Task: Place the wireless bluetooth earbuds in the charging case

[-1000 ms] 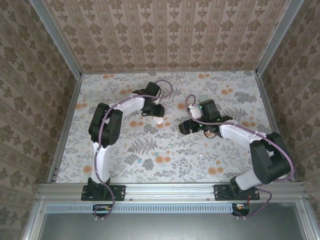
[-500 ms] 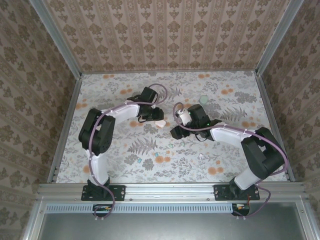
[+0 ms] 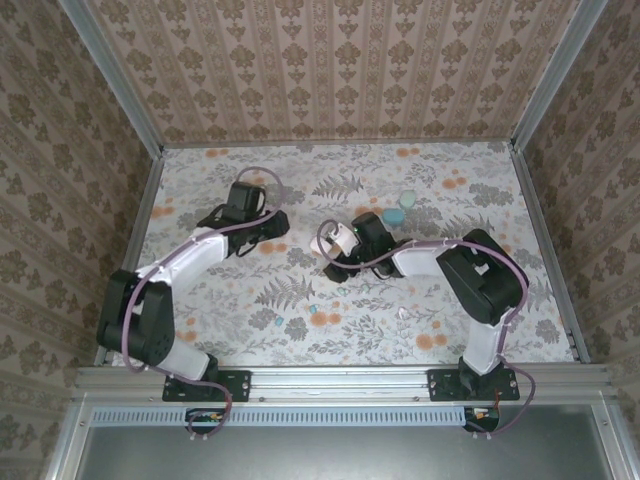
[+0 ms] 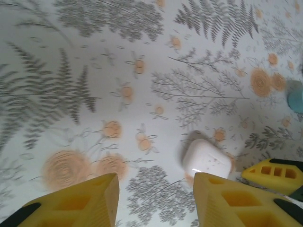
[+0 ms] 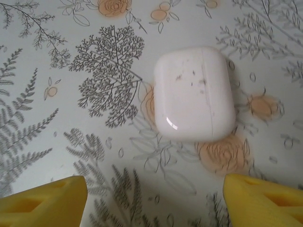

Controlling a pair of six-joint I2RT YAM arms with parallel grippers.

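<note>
- Both claws were found released: the left gripper (image 4: 156,189) and the right gripper (image 5: 154,189), with nothing clasped in either.
- On the left gripper, the yellow fingers (image 4: 75,203) were spread apart above the floral table (image 4: 71,71).
- The right gripper was held wide, and the white charging case (image 5: 195,92) was seen lying shut on the table just ahead of its fingers, apart from both.
- From the left wrist, one finger of the right gripper was seen just beside that case.
- Tiny bits, two teal (image 3: 297,327) and one white (image 3: 403,313), were spotted on the near part of the table, well apart from the white charging case; no detail could be made out.
- A teal case (image 3: 395,213) was noted further back, with a pale green piece (image 3: 407,198) just beside it.
</note>
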